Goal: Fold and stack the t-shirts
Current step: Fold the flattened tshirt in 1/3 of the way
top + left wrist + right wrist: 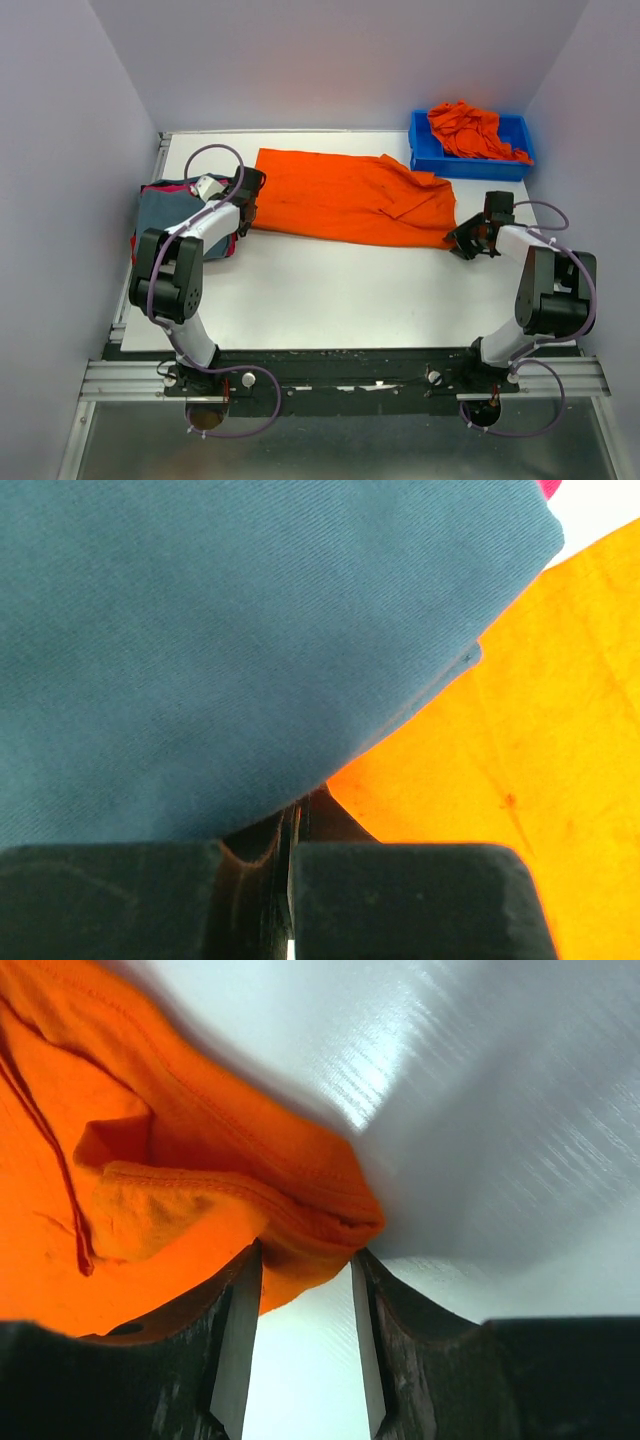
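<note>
An orange t-shirt (345,195) lies spread across the back middle of the table. My left gripper (246,192) is at its left edge, next to a folded grey-blue t-shirt (160,212) lying on a red-pink one (176,187). In the left wrist view the jaws are shut to a thin slit, their tips hidden under the grey-blue cloth (230,650), with orange cloth (520,750) just to the right. My right gripper (463,241) is open at the shirt's near right corner. That bunched corner (300,1240) lies between its fingertips.
A blue plastic bin (424,158) at the back right holds several crumpled orange shirts (468,130). White walls close in the table on the left, back and right. A metal rail (330,380) runs along the near edge by the arm bases.
</note>
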Tool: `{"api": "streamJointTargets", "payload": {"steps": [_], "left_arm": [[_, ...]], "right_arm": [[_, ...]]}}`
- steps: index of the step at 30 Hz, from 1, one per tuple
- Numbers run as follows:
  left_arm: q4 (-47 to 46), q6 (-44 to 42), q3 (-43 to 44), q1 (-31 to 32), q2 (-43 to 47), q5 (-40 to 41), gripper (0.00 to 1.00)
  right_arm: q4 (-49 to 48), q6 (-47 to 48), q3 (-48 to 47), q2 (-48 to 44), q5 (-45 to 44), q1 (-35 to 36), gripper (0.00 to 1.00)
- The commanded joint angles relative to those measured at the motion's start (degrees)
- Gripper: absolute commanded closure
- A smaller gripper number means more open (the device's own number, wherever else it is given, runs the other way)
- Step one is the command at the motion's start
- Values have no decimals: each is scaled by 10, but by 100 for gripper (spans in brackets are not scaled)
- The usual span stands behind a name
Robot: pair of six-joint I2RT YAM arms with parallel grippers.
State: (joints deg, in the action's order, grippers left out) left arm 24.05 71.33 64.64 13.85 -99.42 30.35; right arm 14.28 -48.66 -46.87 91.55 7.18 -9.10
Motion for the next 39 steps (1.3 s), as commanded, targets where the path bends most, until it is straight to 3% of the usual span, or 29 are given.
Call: {"api": "streamJointTargets", "payload": {"steps": [1,8,18,28,35,39], "left_arm": [[4,-6,-11,-3,18,14,100],[7,-8,-10,-3,22,13,100],[58,-20,33,-3,63,20,100],[56,-32,-15,9,145,23,100],[82,-53,3,9,224,38,100],[70,-39,-57,11,256,1,100]], "right_arm": [[7,-27,-7,7,-69,-2,53],[15,-22,-9,1,-81,-11,99],[94,23,-81,-115,-76,-11,99],[126,30,-43,-196,-49,-23,99],[180,48,-101,-249,-65,-28,99],[210,22,-61,-278,-59,-28,99]]}}
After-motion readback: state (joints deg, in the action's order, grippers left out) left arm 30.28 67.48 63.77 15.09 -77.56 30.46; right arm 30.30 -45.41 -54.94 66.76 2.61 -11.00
